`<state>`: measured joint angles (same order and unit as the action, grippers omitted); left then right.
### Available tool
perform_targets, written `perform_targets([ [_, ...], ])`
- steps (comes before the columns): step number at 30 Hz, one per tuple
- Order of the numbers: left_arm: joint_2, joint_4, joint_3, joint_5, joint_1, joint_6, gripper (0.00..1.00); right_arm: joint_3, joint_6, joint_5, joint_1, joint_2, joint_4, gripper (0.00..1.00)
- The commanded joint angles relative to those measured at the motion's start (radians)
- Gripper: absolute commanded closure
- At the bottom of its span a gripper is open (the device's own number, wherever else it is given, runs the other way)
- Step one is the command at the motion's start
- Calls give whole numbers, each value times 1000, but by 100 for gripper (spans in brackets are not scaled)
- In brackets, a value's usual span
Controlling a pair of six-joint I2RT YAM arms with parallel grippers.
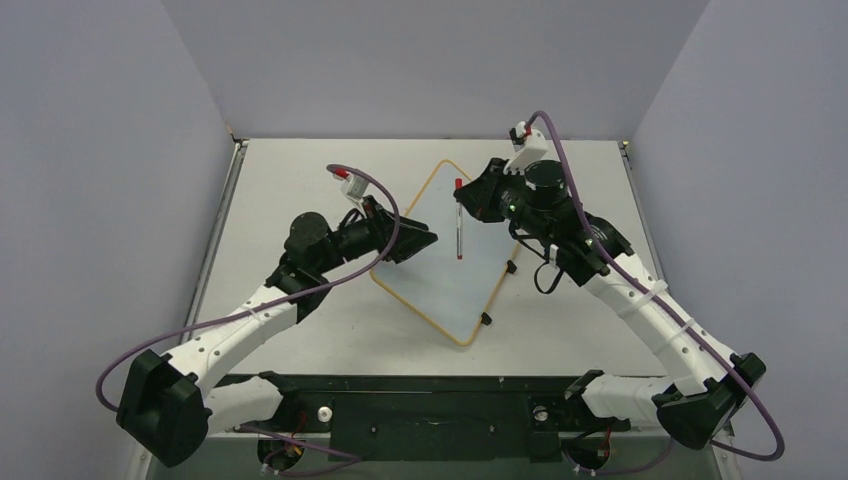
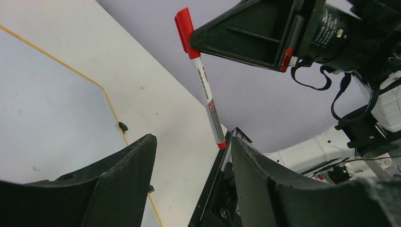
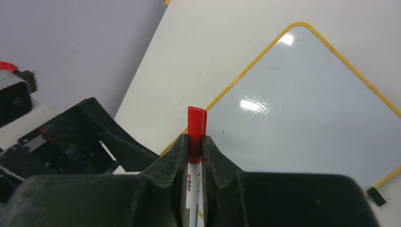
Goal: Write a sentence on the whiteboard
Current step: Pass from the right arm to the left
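My right gripper (image 3: 195, 147) is pinched tight on the marker (image 3: 196, 124). It grips the marker at its red cap, and the white barrel runs back out of sight between those fingers. From overhead the marker (image 1: 459, 220) lies nearly straight up and down the frame, with the cap at the top in my right gripper (image 1: 463, 192) and the free end pointing toward the bottom. It sits over the upper middle of the whiteboard (image 1: 448, 295).

My left gripper (image 1: 420, 243) is just left of the marker's lower half and is the nearer one to the bare barrel. Its fingers stand apart and hold nothing. In the left wrist view the marker (image 2: 206, 97) slants down from the upper centre, and its tail ends right at the tip of the finger on the right side of the frame. That puts it just beyond the fingertips of my left gripper (image 2: 193, 142) and off to one side, and I can't tell whether it touches.

The whiteboard (image 3: 302, 104) lies flat on the table (image 1: 300, 180), turned like a diamond, beneath both sets of fingers. In the left wrist view it fills the left edge of the frame (image 2: 42, 109). The marker looks to be held clear above it.

I judge the cap is on, so the next move is to centre my left fingers across the barrel, at right angles to its length, and pull along that line away from the cap.
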<state>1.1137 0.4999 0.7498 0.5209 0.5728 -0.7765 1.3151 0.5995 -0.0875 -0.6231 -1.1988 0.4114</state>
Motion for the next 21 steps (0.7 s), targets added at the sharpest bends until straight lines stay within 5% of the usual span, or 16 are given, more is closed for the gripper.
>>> perform_targets([
  [1,53,114,88,1,50,-2,46,65,10,-30,-41,-19,-60,100],
  [15,125,136,143,-24,76,4,57,91,5,-38,-116,-48,-62,100],
  [21,143,121,157,-38,75,7,86,90,10,-46,-130,-49,-68,100],
])
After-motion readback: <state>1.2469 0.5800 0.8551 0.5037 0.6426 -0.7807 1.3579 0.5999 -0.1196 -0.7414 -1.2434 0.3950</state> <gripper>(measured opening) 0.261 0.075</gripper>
